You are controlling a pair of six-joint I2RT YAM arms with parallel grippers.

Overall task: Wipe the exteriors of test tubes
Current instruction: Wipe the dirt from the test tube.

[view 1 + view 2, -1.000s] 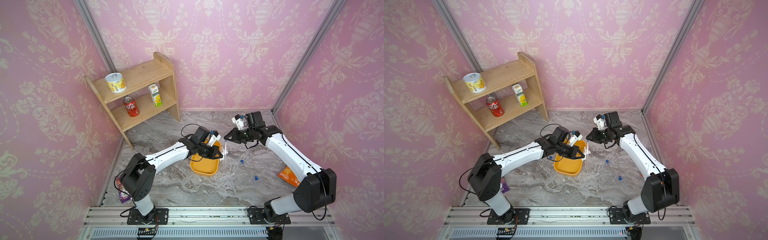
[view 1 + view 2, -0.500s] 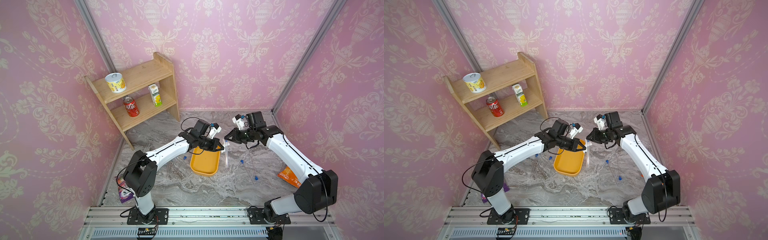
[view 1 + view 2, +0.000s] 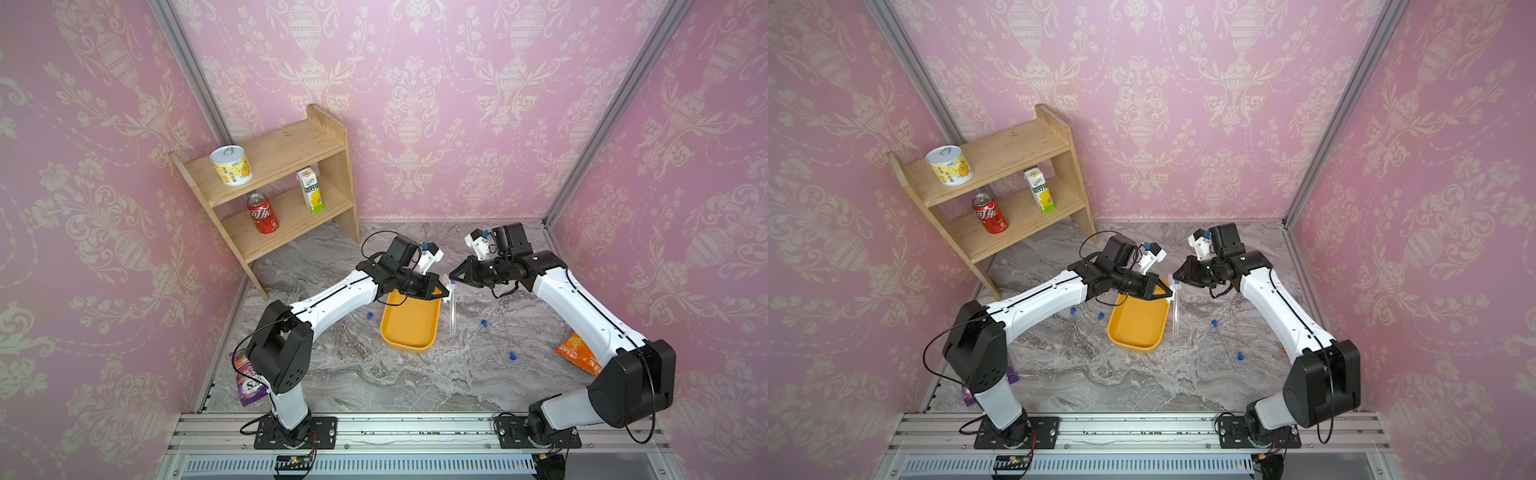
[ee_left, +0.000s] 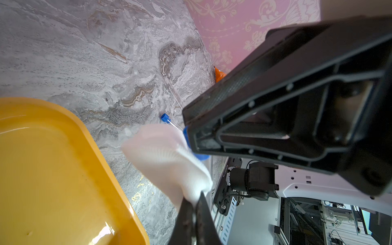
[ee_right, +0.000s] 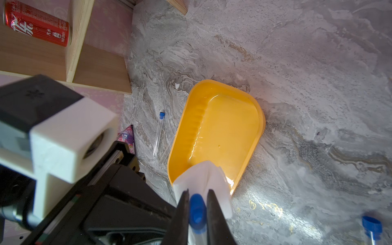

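Note:
A clear test tube [image 3: 452, 309] [image 3: 1175, 309] hangs upright beside the orange tray. My right gripper [image 3: 453, 278] [image 5: 197, 203] is shut on its blue cap [image 5: 196, 210]. My left gripper [image 3: 444, 296] [image 4: 194, 201] is shut on a white wiping pad [image 4: 167, 157] [image 5: 203, 176]. The pad is pressed against the top of the tube, just under the cap. More test tubes lie on the marble: two left of the tray [image 5: 158, 135] [image 3: 362, 326], and two to its right [image 3: 492, 338] [image 3: 506, 332].
The orange tray [image 3: 408, 348] sits under my left gripper. A wooden shelf [image 3: 286, 149] with cans and a carton stands at the back left. An orange snack packet [image 3: 577, 353] lies at the right and a purple packet [image 3: 249, 382] by the left arm's base.
My left gripper has slid the pad up the hanging tube, from over the tray to just below the cap. The right gripper has held the tube still.

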